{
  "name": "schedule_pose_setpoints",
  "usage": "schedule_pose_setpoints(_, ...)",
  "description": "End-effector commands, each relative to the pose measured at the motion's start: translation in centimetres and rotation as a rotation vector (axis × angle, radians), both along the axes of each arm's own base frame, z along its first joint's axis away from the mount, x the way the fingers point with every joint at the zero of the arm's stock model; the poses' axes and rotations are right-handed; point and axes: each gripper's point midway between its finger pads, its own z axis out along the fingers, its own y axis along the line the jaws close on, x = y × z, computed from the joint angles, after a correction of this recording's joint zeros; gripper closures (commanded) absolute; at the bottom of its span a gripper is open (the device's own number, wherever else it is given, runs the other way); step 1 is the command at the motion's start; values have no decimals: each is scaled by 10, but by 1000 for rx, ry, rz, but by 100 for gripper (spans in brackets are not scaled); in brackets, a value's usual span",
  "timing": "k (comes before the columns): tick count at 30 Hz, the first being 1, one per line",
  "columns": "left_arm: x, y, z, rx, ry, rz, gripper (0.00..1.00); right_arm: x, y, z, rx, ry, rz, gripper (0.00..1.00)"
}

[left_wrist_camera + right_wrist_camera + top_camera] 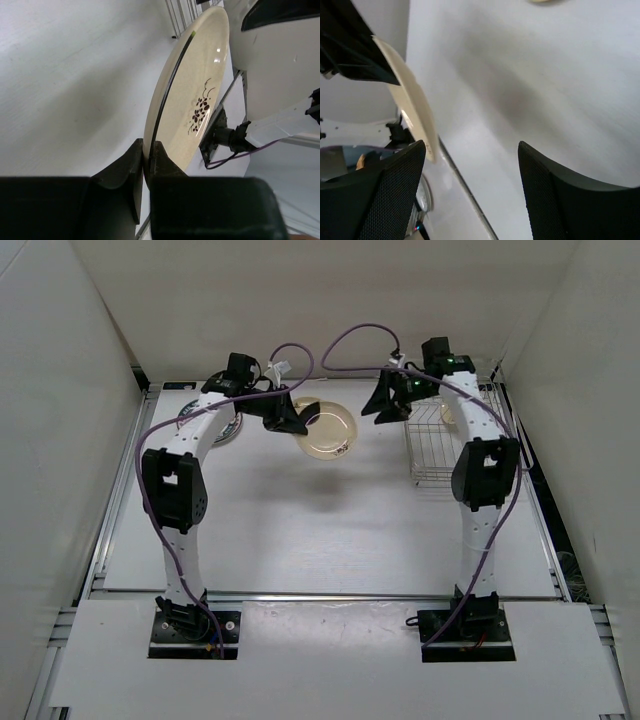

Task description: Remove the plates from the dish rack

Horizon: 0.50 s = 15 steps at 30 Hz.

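Above the white tabletop (300,530), in the overhead view, a round cream plate with a dark patch (332,428) is held tilted by the left tool (285,418), its patterned face turned upward. The silvery wire dish rack (432,455) stands at the right, with a small cream shape (447,414) inside it that is too small to identify. From the left wrist, the plate (195,95) is seen clamped at its rim, extending away from the fingers (162,162). From the right wrist, the right tool (470,185) is spread wide around nothing, the plate's edge (410,107) beside one finger.
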Motion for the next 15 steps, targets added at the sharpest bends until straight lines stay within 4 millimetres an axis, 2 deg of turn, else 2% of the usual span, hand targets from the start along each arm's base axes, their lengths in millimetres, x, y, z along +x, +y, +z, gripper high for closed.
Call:
schedule_pose_setpoints(1,18,-5,20,-20,-62,31,90,13,-41,46,-64,-174,-94,22)
schedule_pose_setpoints(2,21,-8,21,-37,-47,38,90,11,-49,56,-77,-201,-110,22)
schedule_pose_setpoints(4,31,-12,19,-56,-33,46,90,10,-66,61,-91,-212,-143,22)
schedule_pose_setpoints(5,37,-10,18,-67,-25,57,90,5,-72,71,-102,-241,-150,22)
schedule_pose_setpoints(7,54,-10,19,-95,-25,76,90,1,-87,70,-135,-250,-170,22)
schedule_pose_setpoints(9,67,-7,15,-103,-18,98,90,-11,-95,81,-141,-266,-176,22)
schedule_pose_setpoints(11,90,5,10,-111,-49,127,90,-17,-111,84,-168,-273,-208,21)
schedule_pose_setpoints(15,125,29,-10,-96,-63,207,90,-30,-124,90,-189,-294,-225,21)
